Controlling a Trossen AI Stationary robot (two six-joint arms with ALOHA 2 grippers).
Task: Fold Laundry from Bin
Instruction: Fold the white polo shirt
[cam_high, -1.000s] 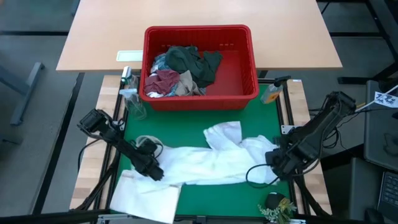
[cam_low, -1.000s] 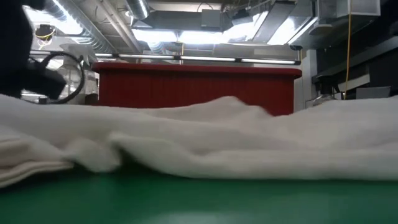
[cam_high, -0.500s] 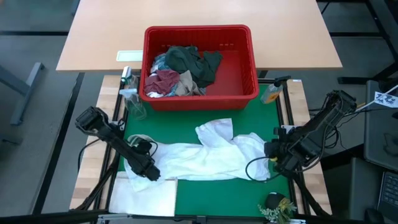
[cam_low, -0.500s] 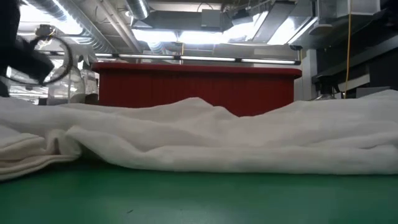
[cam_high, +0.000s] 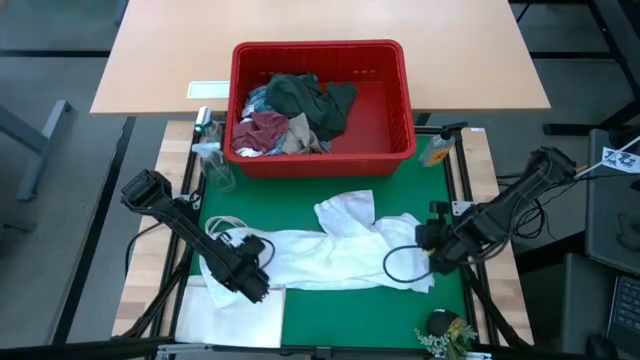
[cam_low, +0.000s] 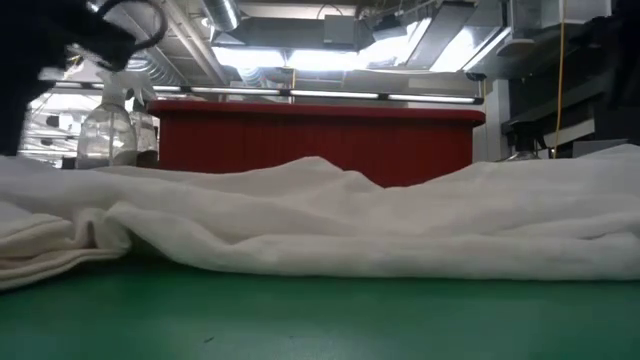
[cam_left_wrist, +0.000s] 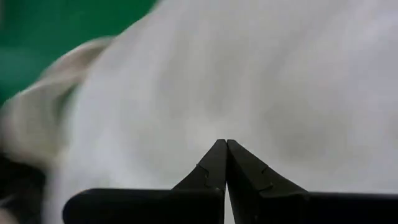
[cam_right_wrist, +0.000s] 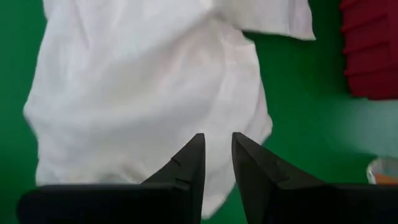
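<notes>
Overhead: one red bin (cam_high: 320, 105) of clothes behind one white garment (cam_high: 330, 250); wrist views show left gripper (cam_left_wrist: 226, 144) pressed shut, right gripper (cam_right_wrist: 217, 140) slightly parted.

A green mat (cam_high: 350, 315) covers the counter. At its far left corner stand a clear spray bottle (cam_high: 214, 165) and a small bottle (cam_high: 203, 122), with an orange bottle (cam_high: 437, 150) at the far right corner. A little plant sprig (cam_high: 445, 335) lies at the near right edge. A white paper (cam_high: 207, 90) rests on the wooden table (cam_high: 470, 60) beyond.
</notes>
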